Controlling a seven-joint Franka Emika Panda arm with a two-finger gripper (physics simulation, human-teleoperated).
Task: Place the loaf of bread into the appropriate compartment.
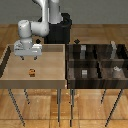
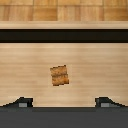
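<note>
The loaf of bread (image 1: 32, 72) is a tiny orange-brown block lying on the floor of the light wooden tray (image 1: 10, 75), towards the exterior view's left. In the wrist view the loaf of bread (image 2: 59, 75) lies flat on pale wood, straight below the camera. My gripper (image 1: 30, 59) hangs above the loaf with a gap between them. Its fingers (image 2: 21, 102) stand wide apart with nothing between them, so it is open. The dark compartment box (image 1: 70, 67) stands to the exterior view's right of the tray.
The dark box is split into several compartments holding small grey pieces (image 1: 84, 73). A raised rim (image 1: 65, 62) separates tray from box. Both stand on thin metal legs over a wooden floor. The robot's black base (image 1: 60, 30) is behind the tray.
</note>
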